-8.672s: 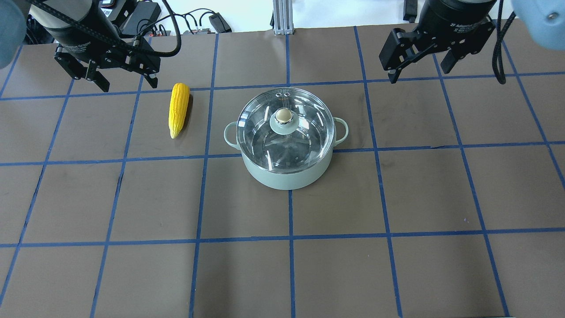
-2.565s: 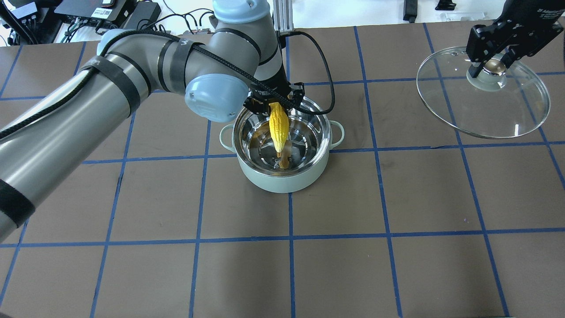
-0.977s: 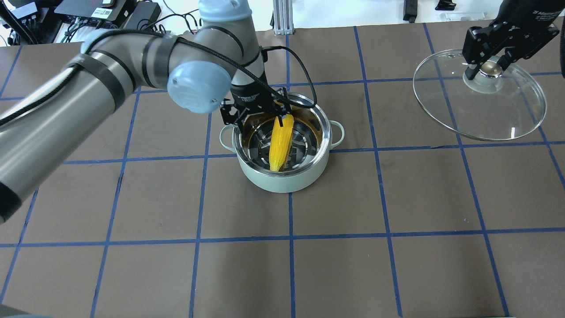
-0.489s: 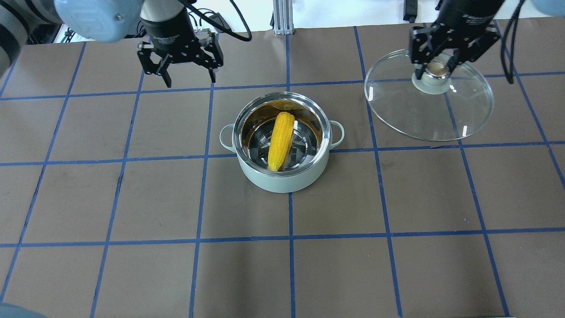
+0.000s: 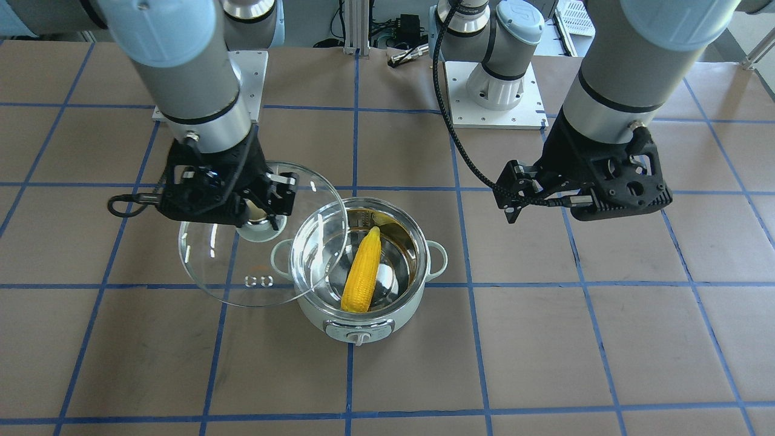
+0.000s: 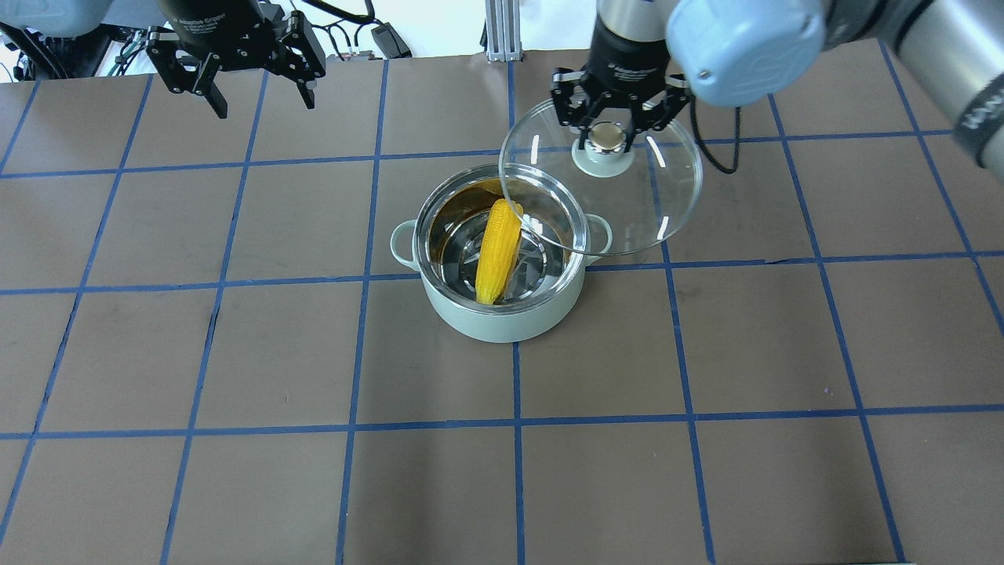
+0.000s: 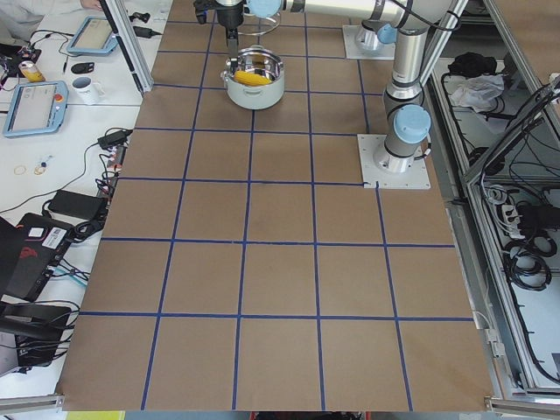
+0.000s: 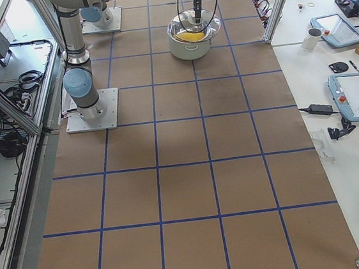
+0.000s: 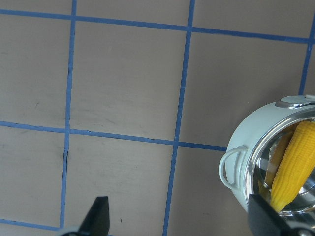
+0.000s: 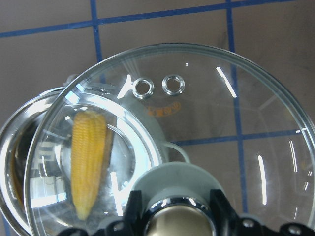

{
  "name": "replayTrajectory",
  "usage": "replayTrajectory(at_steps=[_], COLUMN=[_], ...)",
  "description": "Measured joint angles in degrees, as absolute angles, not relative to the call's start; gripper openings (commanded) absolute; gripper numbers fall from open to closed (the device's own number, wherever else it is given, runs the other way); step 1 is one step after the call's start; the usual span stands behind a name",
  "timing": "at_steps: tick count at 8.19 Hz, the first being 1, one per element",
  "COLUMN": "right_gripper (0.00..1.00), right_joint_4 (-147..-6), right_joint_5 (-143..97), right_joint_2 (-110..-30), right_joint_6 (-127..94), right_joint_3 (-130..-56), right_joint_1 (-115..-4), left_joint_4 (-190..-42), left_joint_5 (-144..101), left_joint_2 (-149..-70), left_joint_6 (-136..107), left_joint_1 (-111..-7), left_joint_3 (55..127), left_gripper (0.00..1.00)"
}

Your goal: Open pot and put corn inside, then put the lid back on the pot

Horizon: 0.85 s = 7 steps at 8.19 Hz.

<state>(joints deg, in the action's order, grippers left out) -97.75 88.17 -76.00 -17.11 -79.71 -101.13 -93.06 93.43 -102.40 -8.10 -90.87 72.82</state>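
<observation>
The mint-green pot (image 6: 502,322) stands open near the table's middle. The yellow corn (image 6: 499,251) lies inside it, slanted against the steel wall, as the front view (image 5: 362,271) also shows. My right gripper (image 6: 605,137) is shut on the beige knob of the glass lid (image 6: 627,212). It holds the lid in the air, tilted, with its edge over the pot's right rim. The right wrist view shows the corn (image 10: 88,157) through the lid (image 10: 197,123). My left gripper (image 6: 263,103) is open and empty, raised at the table's far left, away from the pot.
The table (image 6: 235,353) is brown paper with a blue tape grid. Both arm bases (image 5: 493,91) are at the robot's side. Cables and electronics (image 6: 369,35) lie beyond the far edge. Side benches hold tablets and mugs (image 7: 86,87).
The right gripper has carried the lid leftward until it overlaps the pot's right rim. The left gripper has moved farther left and away. The corn has not moved.
</observation>
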Motion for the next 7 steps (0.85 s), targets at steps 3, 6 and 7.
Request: replayTrajectory(at_steps=[3, 6, 7], right_gripper=[0.0, 0.0, 0.0], right_joint_4=[-107.1, -107.9, -107.8], right_joint_5=[86.2, 85.9, 86.1], right_joint_2=[-69.7, -68.1, -68.1], right_joint_6=[-27.8, -30.8, -31.1], right_joint_3=[-79.5, -80.7, -81.5], right_joint_1=[-109.2, -112.1, -112.3], left_joint_4=[-93.2, -92.7, -92.5], left_joint_5=[93.1, 93.2, 93.3], left_joint_2=[-98.9, -98.4, -98.4], left_joint_6=[-8.2, -7.1, -3.7], left_joint_1=[-90.8, -90.8, -90.8], left_joint_3=[73.5, 74.2, 74.3], left_gripper=[1.0, 1.0, 1.0])
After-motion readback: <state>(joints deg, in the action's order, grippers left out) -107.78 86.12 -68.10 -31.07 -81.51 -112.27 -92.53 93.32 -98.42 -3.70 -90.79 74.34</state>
